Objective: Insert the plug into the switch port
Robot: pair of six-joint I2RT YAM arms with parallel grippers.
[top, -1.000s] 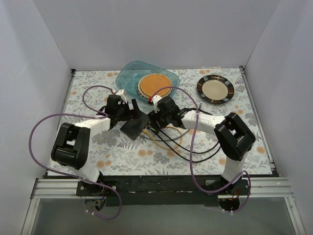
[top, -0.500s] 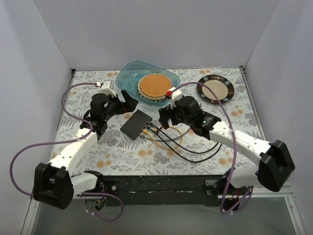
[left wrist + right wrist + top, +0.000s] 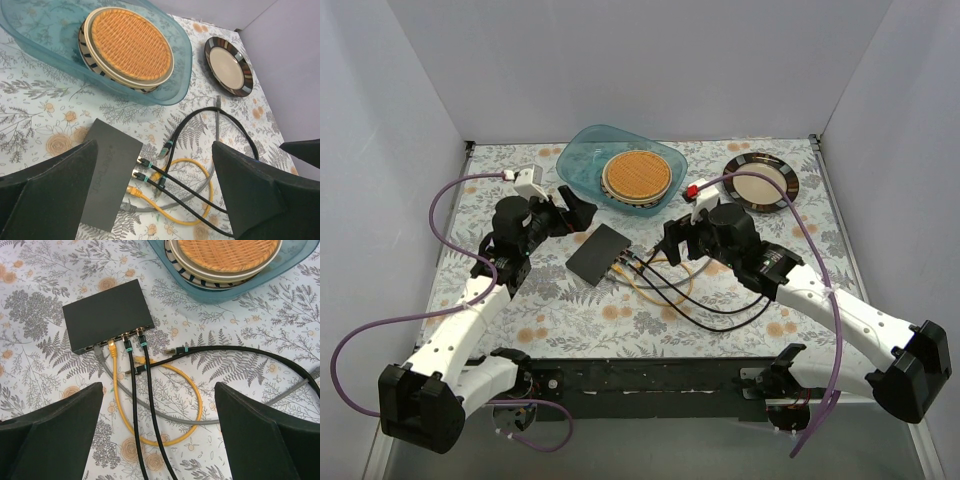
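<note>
The black switch (image 3: 597,252) lies flat on the floral cloth, also seen in the left wrist view (image 3: 107,180) and the right wrist view (image 3: 107,315). A grey plug (image 3: 97,351), a yellow plug (image 3: 112,347) and two black plugs (image 3: 134,340) sit in its ports. A loose black plug (image 3: 170,350) lies just right of the switch, and it also shows in the left wrist view (image 3: 165,148). My left gripper (image 3: 575,212) is open and empty, up and left of the switch. My right gripper (image 3: 672,240) is open and empty, to its right above the cable loops.
A teal tray (image 3: 575,165) holding a plate with a woven mat stands behind the switch. A dark-rimmed round plate (image 3: 761,182) sits at the back right. Yellow, grey and black cables (image 3: 670,295) loop in front of the right arm. Walls close in three sides.
Both grippers were together at the switch one second ago. They have drawn back and apart, left to the left and right to the right, leaving the switch flat on the cloth.
</note>
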